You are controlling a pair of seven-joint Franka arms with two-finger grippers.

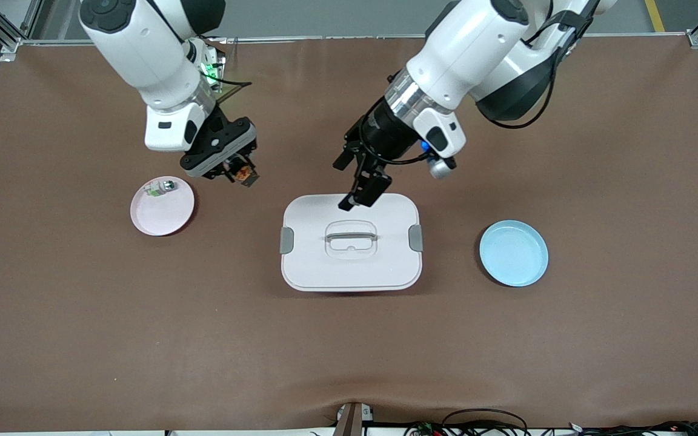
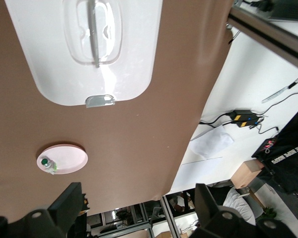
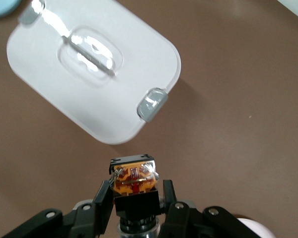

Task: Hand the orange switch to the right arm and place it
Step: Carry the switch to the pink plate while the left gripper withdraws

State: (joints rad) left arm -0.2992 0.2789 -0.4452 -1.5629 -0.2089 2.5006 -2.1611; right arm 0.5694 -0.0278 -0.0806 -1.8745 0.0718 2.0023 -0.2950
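The orange switch [image 3: 134,179], a small black block with an orange top, sits between the fingers of my right gripper [image 3: 135,201], which is shut on it. In the front view the right gripper [image 1: 240,174] holds the switch [image 1: 245,177] above bare table, between the pink plate [image 1: 170,221] and the white lidded box [image 1: 351,266]. My left gripper [image 1: 356,184] hangs open over the box's edge toward the robots. The left wrist view shows its fingers [image 2: 64,208] spread wide with nothing between them.
A small green-and-silver part [image 1: 162,188] lies on the pink plate [image 2: 72,161]. A blue plate [image 1: 513,252] sits toward the left arm's end. The white box [image 3: 49,74] has a handle and grey side clips. The brown mat covers the table.
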